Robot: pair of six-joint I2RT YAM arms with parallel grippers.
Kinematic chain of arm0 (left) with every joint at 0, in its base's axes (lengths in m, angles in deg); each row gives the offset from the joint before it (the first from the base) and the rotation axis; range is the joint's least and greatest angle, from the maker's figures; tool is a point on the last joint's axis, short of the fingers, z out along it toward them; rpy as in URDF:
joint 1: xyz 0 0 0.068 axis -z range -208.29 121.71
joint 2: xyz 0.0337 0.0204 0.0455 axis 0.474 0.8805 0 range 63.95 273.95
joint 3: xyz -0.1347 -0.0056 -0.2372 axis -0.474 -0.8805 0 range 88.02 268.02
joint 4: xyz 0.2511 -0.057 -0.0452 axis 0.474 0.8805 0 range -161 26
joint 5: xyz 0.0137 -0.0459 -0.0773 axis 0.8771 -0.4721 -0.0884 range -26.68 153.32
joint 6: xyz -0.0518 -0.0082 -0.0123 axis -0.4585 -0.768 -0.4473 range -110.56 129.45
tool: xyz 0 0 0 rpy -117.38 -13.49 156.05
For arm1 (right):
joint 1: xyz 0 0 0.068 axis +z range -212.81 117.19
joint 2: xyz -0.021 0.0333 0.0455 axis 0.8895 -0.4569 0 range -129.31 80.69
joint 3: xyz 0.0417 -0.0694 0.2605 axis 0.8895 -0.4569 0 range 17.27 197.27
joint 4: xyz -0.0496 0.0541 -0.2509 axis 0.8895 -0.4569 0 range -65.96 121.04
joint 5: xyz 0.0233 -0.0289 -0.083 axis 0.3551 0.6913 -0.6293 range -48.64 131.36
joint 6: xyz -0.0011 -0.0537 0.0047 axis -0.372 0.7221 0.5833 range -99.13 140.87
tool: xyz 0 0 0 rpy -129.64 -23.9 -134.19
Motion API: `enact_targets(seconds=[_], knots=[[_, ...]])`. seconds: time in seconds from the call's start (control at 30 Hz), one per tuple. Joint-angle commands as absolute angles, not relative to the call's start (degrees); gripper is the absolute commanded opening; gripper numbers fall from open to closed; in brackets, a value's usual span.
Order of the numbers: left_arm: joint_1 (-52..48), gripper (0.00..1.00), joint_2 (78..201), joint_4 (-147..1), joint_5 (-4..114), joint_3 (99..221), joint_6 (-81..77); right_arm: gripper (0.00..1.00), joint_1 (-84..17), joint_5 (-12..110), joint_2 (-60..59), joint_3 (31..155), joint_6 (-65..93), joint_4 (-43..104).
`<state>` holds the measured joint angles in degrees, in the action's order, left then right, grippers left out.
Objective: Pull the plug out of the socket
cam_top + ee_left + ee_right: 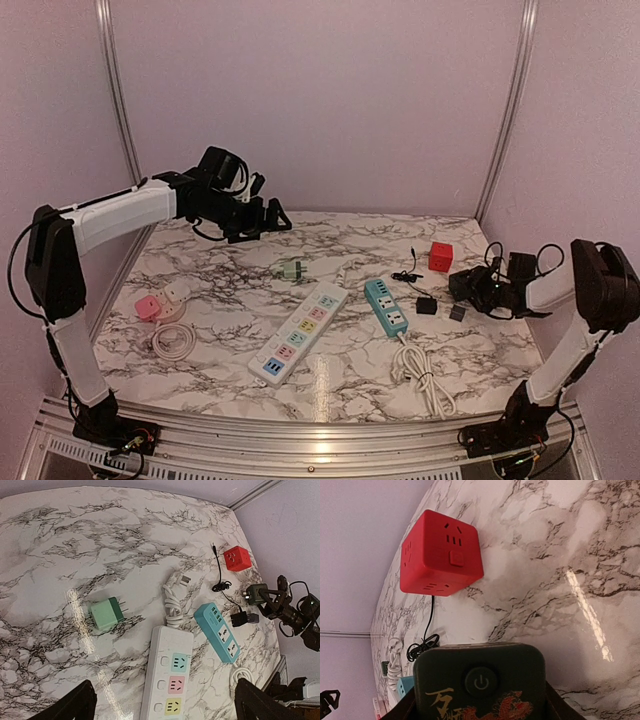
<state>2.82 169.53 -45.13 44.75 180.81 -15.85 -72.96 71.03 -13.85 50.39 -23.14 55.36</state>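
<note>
- Since the right end effector [478, 288] is clenched on the dark green plug [480, 682] and carries it above the tabletop [230, 290] near the right edge, the pull itself looks done: the plug sits in no socket.
- From the right wrist view, the plug fills the space between both fingers, its power button facing the camera. The red cube socket [442, 555] lies beyond and apart from it, with nothing in its visible faces.
- From the left wrist view, what look like the plug's prongs stick out bare toward the middle of the tabletop, near but clear of the blue power strip [217, 632].
- Which socket the plug belongs to I cannot tell; the visible outlets of the blue strip and of the white power strip [167, 675] have nothing seated in them.
- The left end effector [268, 216] hangs high over the far left of the tabletop, fingers spread wide and holding nothing, well apart from every socket.
- What seems left is small: setting the plug down on a bare patch, away from the two small black adapters [240, 617].
- A light green adapter [107, 614] lies loose near the white strip's head, plugged into nothing, and likely needs no action.
</note>
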Motion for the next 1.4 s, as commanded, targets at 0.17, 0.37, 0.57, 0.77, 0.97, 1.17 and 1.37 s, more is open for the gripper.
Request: enact_targets(seconds=[0.17,0.37,0.57,0.77,0.97,1.17,1.37], knots=[[2.91,0.99,165.22,-46.74,46.96,177.85,-17.19,0.66,-74.96,75.46,-15.75,48.18,-22.93,60.06],[2.91,0.99,163.25,-46.77,49.31,175.44,-17.54,0.82,-75.07,73.77,-15.30,48.29,-20.32,56.63],[2.78,0.99,161.11,-46.63,51.31,172.54,-17.71,0.84,-75.40,69.55,-12.75,47.59,-18.09,52.24],[2.74,0.99,160.10,-46.71,51.67,171.37,-17.58,0.79,-77.09,69.43,-11.45,45.90,-17.76,51.73],[2.67,0.99,159.69,-46.86,52.42,170.37,-17.69,0.72,-77.49,68.44,-10.20,45.14,-17.05,50.66],[1.76,0.99,158.05,-47.36,54.77,167.76,-18.30,0.71,-77.49,65.98,-7.55,45.30,-15.19,47.44],[-0.25,0.99,154.85,-48.06,58.51,162.92,-20.12,0.71,-77.49,64.40,-5.78,45.52,-13.45,45.02]])
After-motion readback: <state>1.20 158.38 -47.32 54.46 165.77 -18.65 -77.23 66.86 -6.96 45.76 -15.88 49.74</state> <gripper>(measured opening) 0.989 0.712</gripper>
